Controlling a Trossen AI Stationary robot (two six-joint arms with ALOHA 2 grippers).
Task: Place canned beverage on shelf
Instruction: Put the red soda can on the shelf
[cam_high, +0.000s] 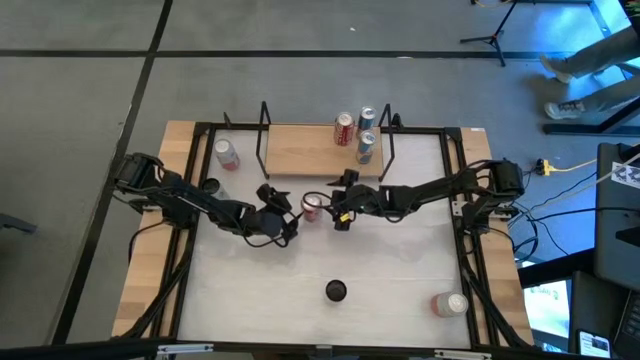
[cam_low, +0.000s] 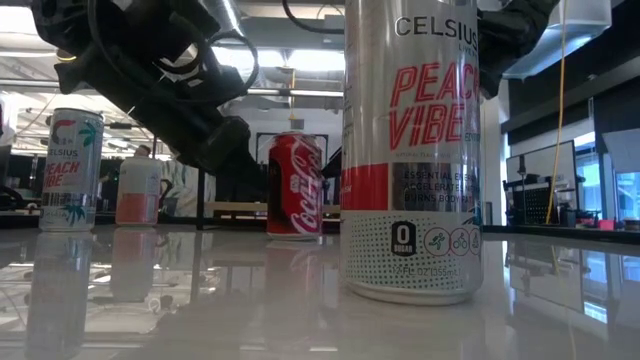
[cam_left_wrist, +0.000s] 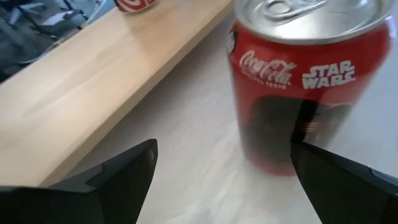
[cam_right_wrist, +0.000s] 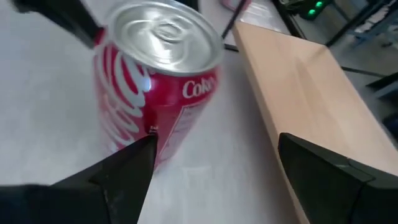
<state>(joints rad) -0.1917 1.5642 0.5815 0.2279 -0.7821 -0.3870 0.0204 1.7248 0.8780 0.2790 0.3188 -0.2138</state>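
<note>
A red Coca-Cola can stands upright on the whitish tabletop, just in front of the light-wood shelf. It also shows in the low view. My left gripper is open on the can's left side. In the left wrist view the can stands just ahead of one fingertip. My right gripper is open on the can's right side. In the right wrist view the can stands just ahead of one fingertip. Three cans stand on the shelf's right end. My left gripper has one fingertip in front of the can's lower wall; I cannot tell whether it touches. My right gripper has one fingertip in front of the can's lower wall; I cannot tell whether it touches. The can stands on the table.
A pink and white can stands left of the shelf. Another can is near the table's front right. A black-topped can sits near the front edge, close up in the low view. Black wire uprights stand at the shelf's ends.
</note>
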